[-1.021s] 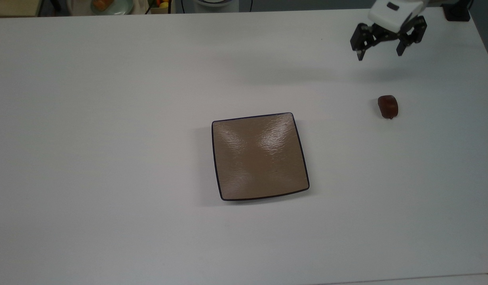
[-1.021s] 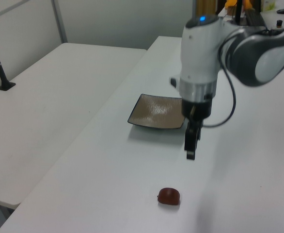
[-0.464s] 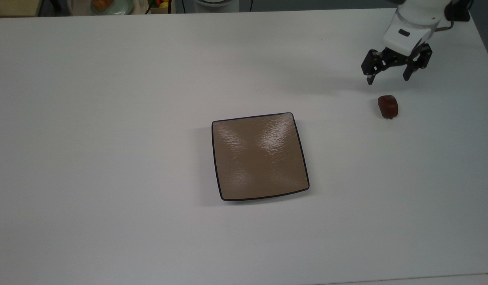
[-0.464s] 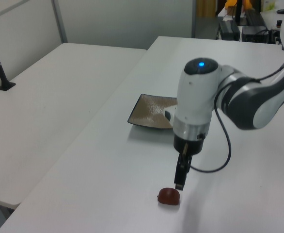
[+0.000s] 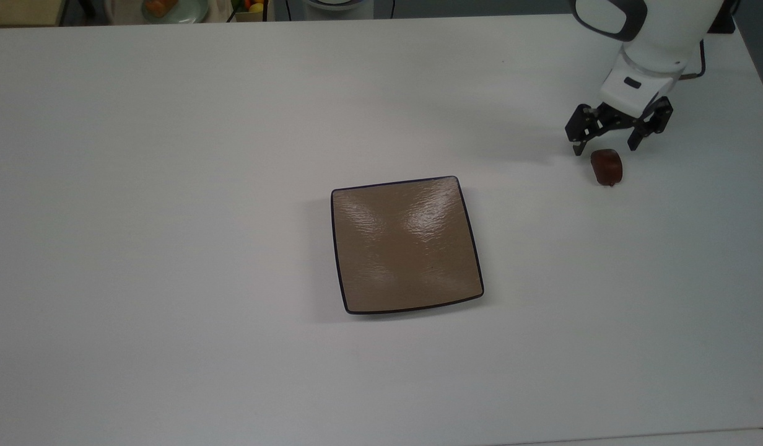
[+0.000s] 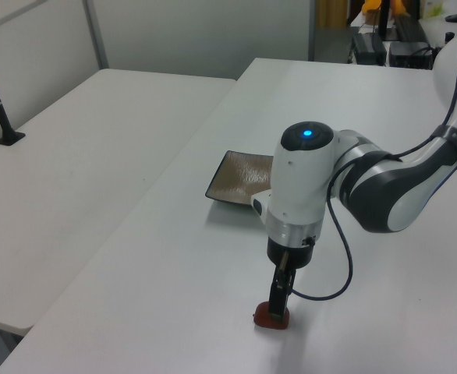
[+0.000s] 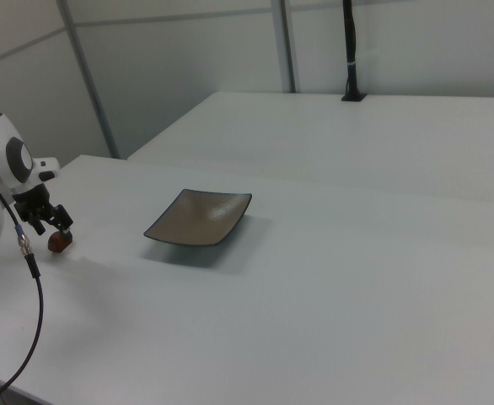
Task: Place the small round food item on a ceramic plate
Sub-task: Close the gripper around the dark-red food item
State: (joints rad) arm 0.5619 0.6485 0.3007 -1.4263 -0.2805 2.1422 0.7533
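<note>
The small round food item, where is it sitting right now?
The small round food item lies on the white table at the top view's right, well clear of the ceramic plate, with the open tool just above it.

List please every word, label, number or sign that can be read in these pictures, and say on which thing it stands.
None: no readable text stands on anything here.
The plate bears only ripples, no writing.
The food item has no label.
The gripper and the arm carry no readable mark; the arm has a blue light, not a sign.
The table is plain white.
</note>
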